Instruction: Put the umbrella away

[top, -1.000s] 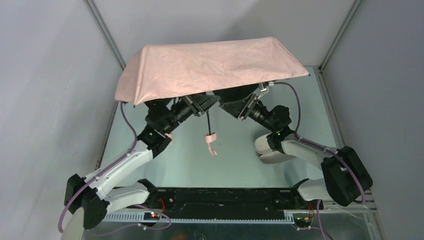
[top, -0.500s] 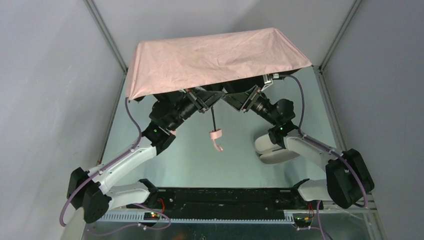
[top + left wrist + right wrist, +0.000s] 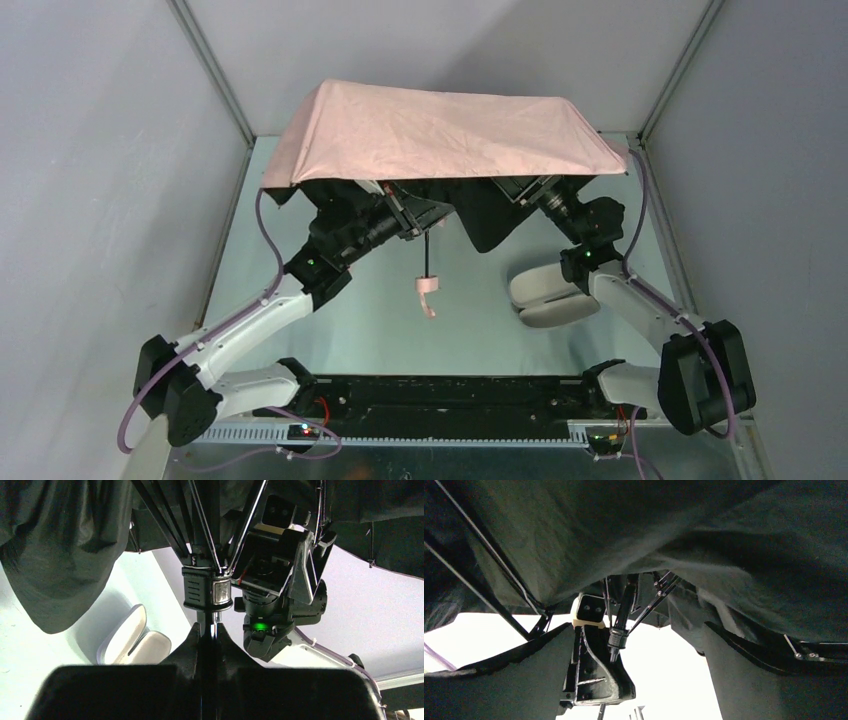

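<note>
The top camera looks down from behind over the whole surface (image 3: 480,330); both wrist cameras look up, close under the umbrella (image 3: 440,130), sharing its shaft (image 3: 214,624).

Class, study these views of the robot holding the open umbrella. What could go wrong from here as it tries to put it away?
1. The left pincer is shut only on the shaft of the umbrella, whose open canopy spreads wide above; it may twist or slip.
2. The right pincer stands open amid ribs and slack fabric; closing, it might snag those instead of the runner.
3. The case lies beside the right arm; a swing could knock it.
</note>
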You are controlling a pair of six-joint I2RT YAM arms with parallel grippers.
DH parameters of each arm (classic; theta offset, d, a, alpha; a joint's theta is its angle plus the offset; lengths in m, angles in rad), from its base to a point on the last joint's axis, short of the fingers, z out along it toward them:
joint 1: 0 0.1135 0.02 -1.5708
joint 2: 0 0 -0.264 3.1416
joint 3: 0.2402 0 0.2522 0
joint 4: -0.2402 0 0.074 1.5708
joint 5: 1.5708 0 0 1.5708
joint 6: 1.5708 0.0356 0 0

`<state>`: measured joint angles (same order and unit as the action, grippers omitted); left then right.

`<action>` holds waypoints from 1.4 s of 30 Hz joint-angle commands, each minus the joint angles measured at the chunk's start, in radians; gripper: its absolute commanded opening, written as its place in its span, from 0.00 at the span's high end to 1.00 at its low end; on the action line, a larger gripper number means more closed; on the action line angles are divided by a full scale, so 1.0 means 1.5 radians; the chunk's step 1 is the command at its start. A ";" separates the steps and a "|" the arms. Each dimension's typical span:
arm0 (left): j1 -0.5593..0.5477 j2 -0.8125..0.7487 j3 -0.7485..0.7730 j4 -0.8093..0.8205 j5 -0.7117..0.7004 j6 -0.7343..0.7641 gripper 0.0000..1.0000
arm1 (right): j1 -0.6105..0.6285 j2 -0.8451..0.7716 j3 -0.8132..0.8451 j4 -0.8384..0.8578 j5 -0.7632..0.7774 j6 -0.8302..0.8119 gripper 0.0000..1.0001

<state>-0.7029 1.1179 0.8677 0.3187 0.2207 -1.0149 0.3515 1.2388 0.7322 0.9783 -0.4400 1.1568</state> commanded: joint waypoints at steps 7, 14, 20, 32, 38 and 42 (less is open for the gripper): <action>-0.039 0.063 0.068 0.156 0.101 -0.030 1.00 | 0.072 0.061 0.079 -0.004 0.019 -0.012 0.01; -0.077 0.101 0.108 0.139 0.133 -0.009 1.00 | 0.081 0.078 0.106 -0.021 0.037 -0.020 0.01; -0.114 0.126 0.135 0.095 0.141 0.007 1.00 | 0.073 0.083 0.113 -0.042 0.061 -0.023 0.07; -0.127 0.087 0.057 -0.011 0.077 0.084 0.44 | 0.061 0.064 0.113 -0.019 0.089 -0.021 0.94; -0.152 0.051 -0.079 0.076 0.025 0.072 0.31 | 0.061 0.083 0.113 0.028 0.112 -0.001 0.94; -0.167 0.029 -0.153 0.134 -0.027 0.073 0.36 | 0.067 0.098 0.113 0.040 0.115 0.006 0.95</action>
<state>-0.9314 1.2049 0.7227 0.4007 0.2642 -0.9157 0.4473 1.3735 0.8627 0.9195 -0.3073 1.1603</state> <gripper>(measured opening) 0.683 0.260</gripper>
